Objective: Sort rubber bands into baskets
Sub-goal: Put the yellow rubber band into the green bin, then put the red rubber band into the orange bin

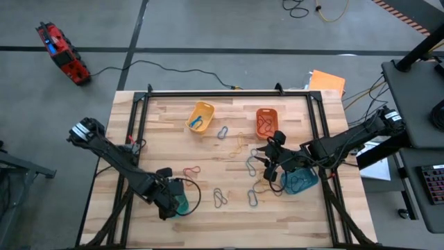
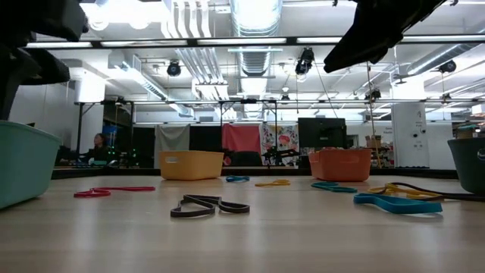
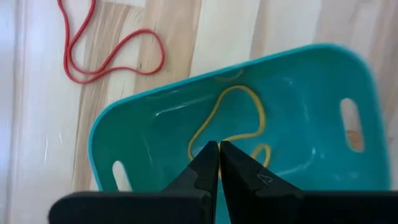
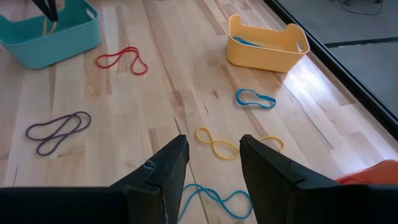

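Left gripper (image 3: pixel 219 149) hangs pinched closed over the teal basket (image 3: pixel 311 93); right gripper (image 4: pixel 213 155) hovers, parted, empty, above a teal band (image 4: pixel 216 147).

Bright, even light fell from ceiling lamps (image 2: pixel 114 7), which glared white in the low view. Shadows on the table (image 1: pixel 208 139) were soft. The near basket (image 2: pixel 23 163) was blurred.

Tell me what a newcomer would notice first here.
Coloured rubber bands lie scattered over the wooden table. Four small baskets stand around them. The left gripper, shut, hangs over the green basket at the near left, which holds a yellow band.
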Available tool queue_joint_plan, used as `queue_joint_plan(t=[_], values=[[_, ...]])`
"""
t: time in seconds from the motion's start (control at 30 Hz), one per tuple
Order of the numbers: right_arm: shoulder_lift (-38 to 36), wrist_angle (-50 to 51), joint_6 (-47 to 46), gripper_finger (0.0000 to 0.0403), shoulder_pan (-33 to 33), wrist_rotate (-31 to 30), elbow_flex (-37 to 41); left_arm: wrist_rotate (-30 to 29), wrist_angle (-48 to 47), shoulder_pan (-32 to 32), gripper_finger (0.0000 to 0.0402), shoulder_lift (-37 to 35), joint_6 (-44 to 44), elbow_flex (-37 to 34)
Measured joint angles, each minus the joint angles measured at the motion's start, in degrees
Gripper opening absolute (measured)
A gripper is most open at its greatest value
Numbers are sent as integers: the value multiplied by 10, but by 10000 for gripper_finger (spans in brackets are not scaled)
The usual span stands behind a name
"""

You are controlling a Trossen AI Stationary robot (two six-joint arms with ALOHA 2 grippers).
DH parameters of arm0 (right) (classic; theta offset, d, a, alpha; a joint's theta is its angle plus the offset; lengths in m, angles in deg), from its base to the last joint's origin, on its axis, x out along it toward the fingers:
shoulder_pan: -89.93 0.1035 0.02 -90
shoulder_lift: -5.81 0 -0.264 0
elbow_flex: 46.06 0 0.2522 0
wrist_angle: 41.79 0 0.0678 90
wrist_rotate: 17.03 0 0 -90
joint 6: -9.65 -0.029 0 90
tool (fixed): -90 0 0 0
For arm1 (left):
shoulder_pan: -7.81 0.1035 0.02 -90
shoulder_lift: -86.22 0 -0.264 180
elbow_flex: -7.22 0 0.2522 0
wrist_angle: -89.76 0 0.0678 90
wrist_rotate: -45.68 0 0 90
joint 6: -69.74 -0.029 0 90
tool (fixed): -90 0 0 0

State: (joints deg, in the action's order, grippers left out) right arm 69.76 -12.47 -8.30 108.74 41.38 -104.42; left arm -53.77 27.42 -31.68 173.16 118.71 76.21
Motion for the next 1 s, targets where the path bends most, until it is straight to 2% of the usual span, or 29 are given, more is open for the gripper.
queue_joint_plan(t=[0.37,0.6,0.83,1.0], values=[[0,0,0,141,0,0,0,-3,13,0,0,2,41,-72],[0,0,0,141,0,0,0,-5,31,0,0,2,41,-85],[0,0,0,141,0,0,0,-7,19,0,0,1,10,-39],[0,0,0,141,0,0,0,-64,-6,0,0,1,-49,22]])
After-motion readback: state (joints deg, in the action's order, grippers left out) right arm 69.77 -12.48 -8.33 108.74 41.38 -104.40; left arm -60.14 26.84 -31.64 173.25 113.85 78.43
